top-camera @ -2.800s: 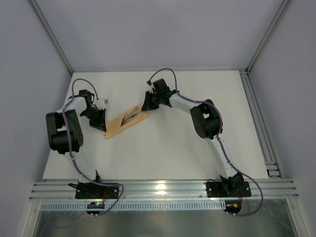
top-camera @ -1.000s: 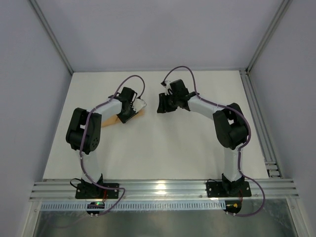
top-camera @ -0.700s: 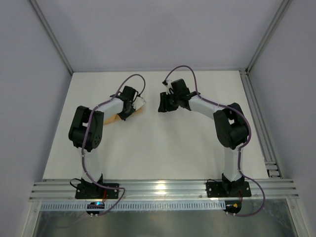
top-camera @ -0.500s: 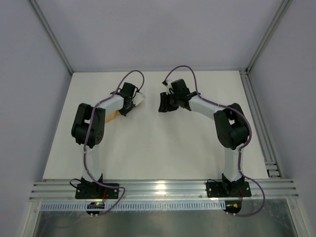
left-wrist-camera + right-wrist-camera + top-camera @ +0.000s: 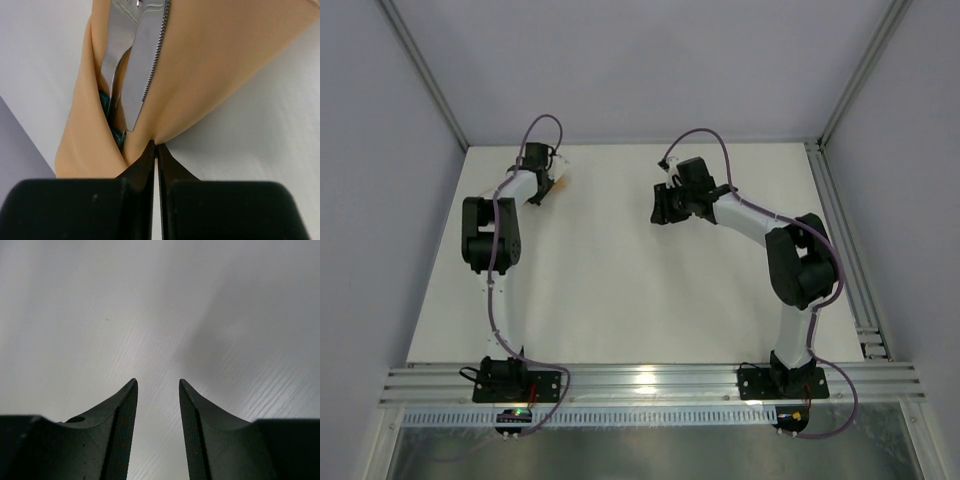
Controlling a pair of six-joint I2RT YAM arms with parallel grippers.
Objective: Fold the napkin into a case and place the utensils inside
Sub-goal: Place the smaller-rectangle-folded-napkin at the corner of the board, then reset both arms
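A white table (image 5: 640, 290) stands inside grey walls (image 5: 640, 70), with a ribbed aluminium rail (image 5: 650, 385) along its near edge

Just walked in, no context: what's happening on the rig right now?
The left gripper is shut on the edge of the folded peach case, at the far left corner of the table. The knife and fork already lie inside the case, with their silver ends showing. The right gripper is open and empty, over bare table near the far middle.

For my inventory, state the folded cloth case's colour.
Peach-orange folded cloth case, clearest in the left wrist view.
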